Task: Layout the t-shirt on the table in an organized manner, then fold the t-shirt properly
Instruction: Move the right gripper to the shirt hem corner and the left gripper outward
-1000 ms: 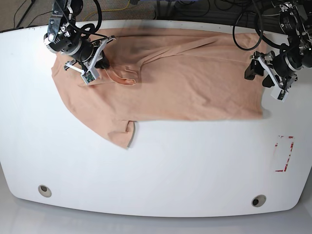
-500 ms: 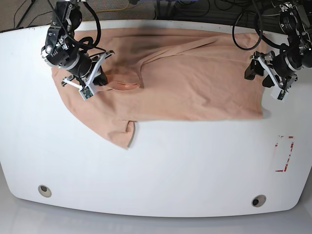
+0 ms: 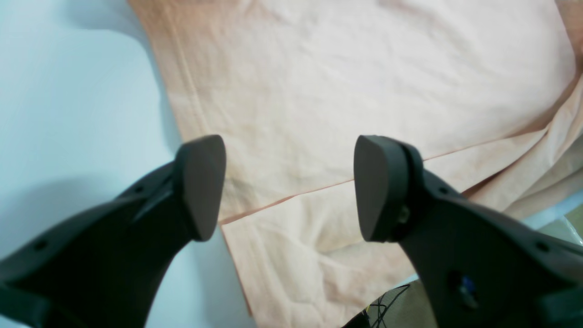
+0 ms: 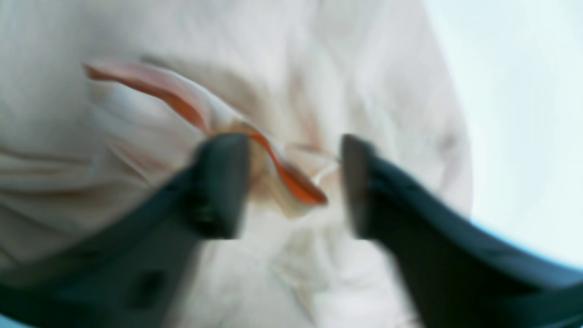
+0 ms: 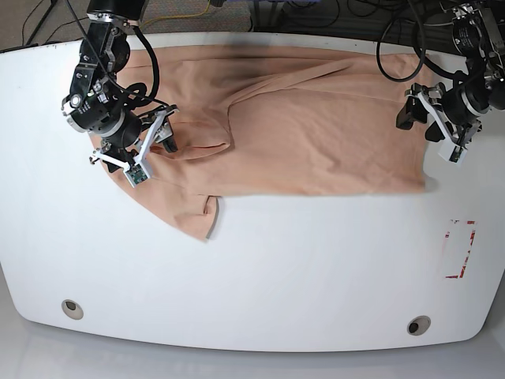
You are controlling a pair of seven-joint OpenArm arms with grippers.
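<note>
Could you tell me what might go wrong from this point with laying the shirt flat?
1. The right gripper stands open with a raised fold of the t-shirt between its fingers; pulling away may drag the fold.
2. The shirt's far edge lies at the table edge, so a tug could slide it off.
3. The left gripper hangs open over the hem, holding nothing.

Peach t-shirt (image 5: 316, 126) spread along far edge of white table (image 5: 260, 276), an arm's tool at each end
</note>
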